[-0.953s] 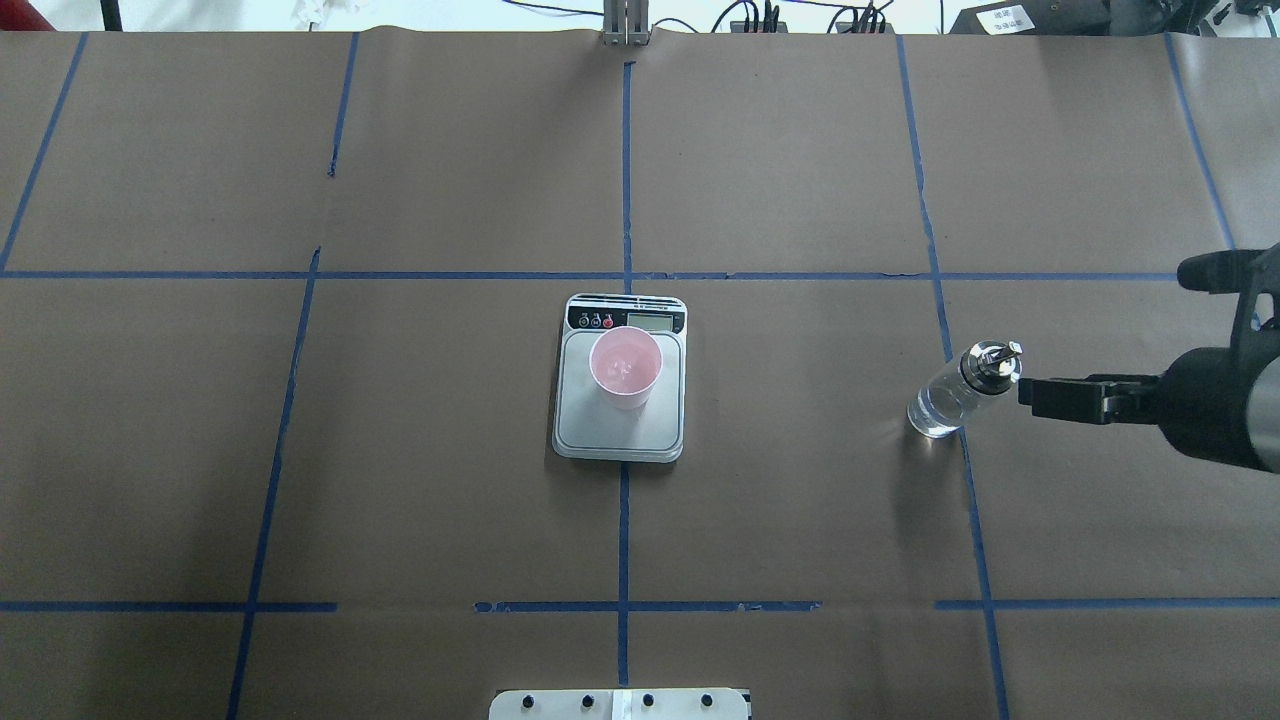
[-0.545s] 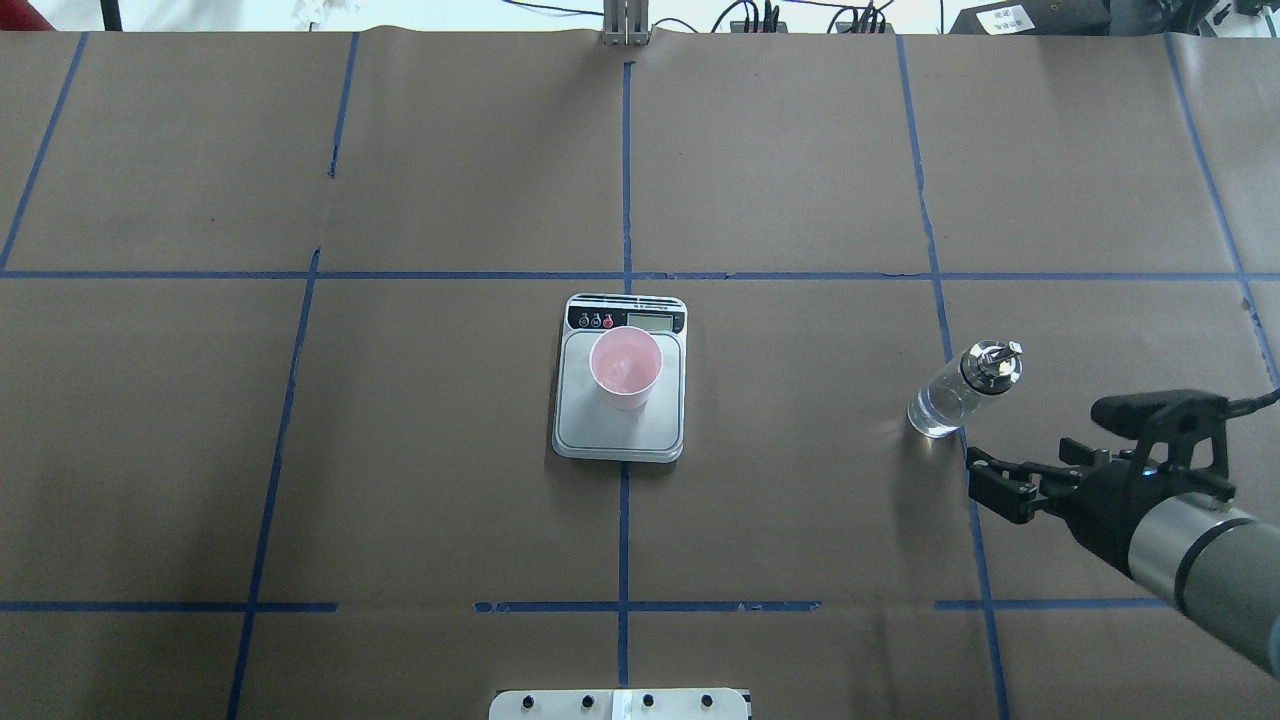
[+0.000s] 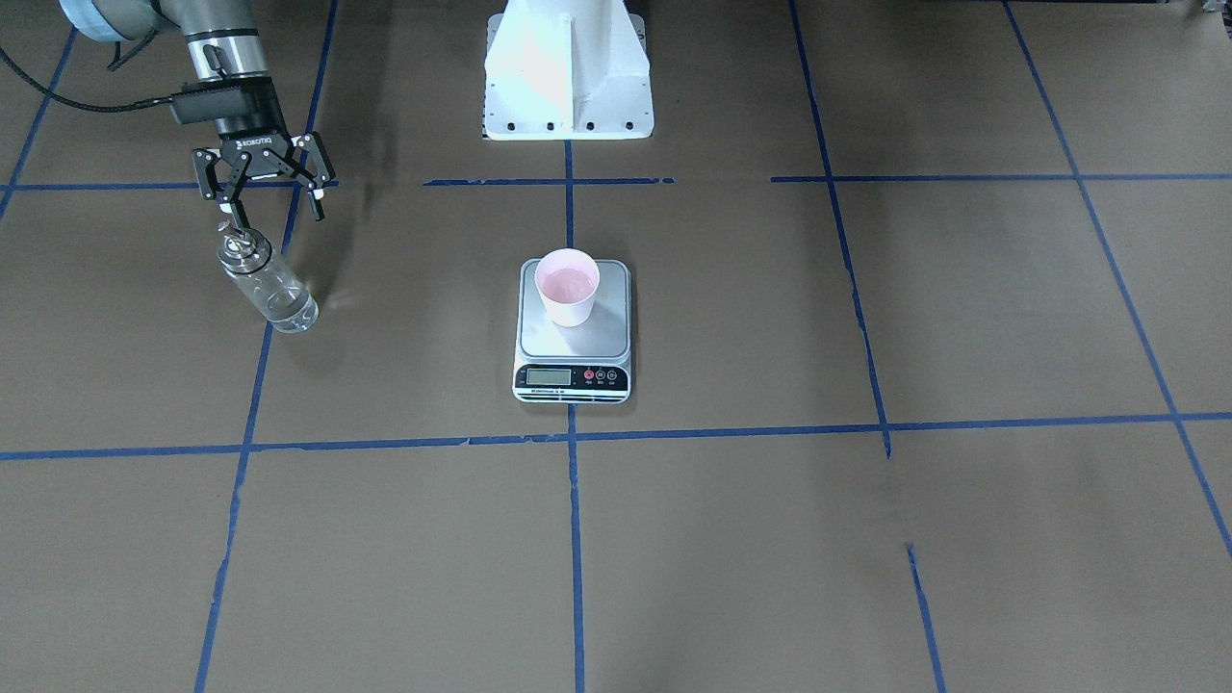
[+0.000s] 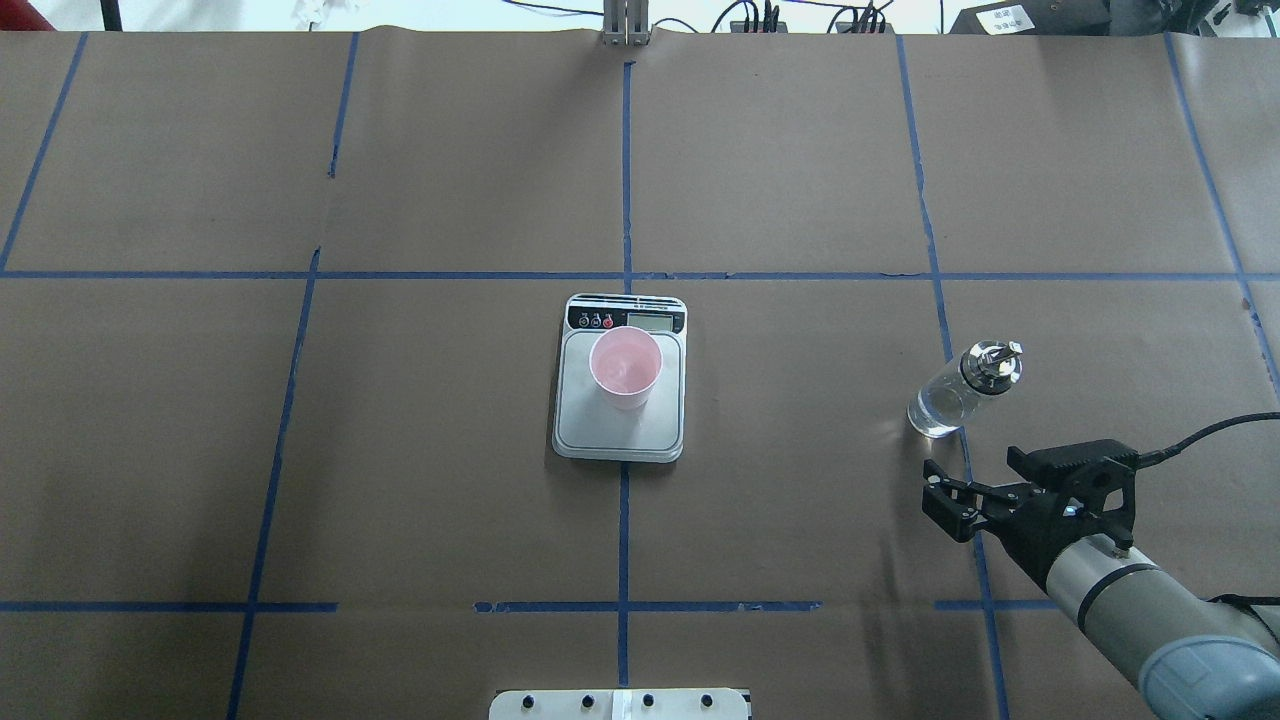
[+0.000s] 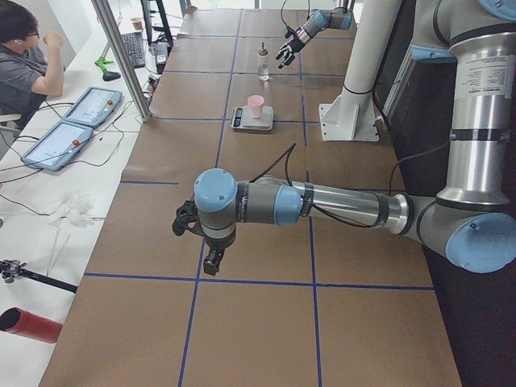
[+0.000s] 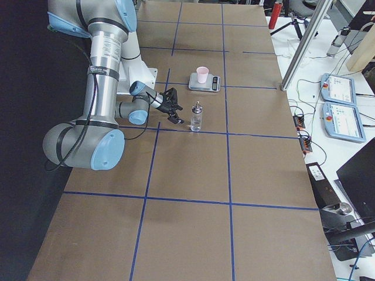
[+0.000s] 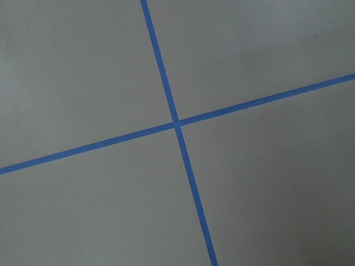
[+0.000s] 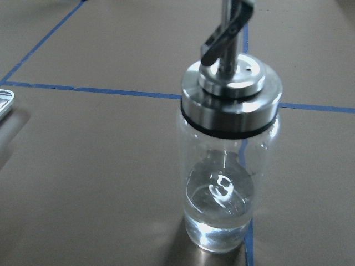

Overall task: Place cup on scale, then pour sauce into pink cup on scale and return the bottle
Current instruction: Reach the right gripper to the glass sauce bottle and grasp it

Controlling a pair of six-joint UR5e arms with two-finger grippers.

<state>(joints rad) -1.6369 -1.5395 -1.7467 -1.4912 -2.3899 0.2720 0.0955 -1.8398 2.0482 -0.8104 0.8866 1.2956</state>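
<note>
The pink cup (image 4: 625,368) stands upright on the scale (image 4: 620,435) at the table's middle; both also show in the front-facing view, cup (image 3: 568,286) and scale (image 3: 539,339). The clear glass bottle (image 4: 955,395) with its silver cap stands free on the table to the right, with a little clear sauce at its bottom (image 8: 222,216). My right gripper (image 4: 945,500) is open and empty, on the robot's side of the bottle and apart from it; it also shows in the front-facing view (image 3: 272,204). My left gripper (image 5: 208,256) shows only in the exterior left view, over bare table; it is open and empty.
The white robot base (image 3: 568,67) stands behind the scale in the front-facing view. Blue tape lines (image 4: 625,180) divide the brown table cover. An operator (image 5: 24,64) and tablets (image 5: 81,109) are at the far table side. The left wrist view shows only a tape cross (image 7: 177,123).
My right gripper has moved away from beside the bottle's cap, towards the robot and a little left, and turned to face the bottle. The bottle, cup and scale have not moved.
</note>
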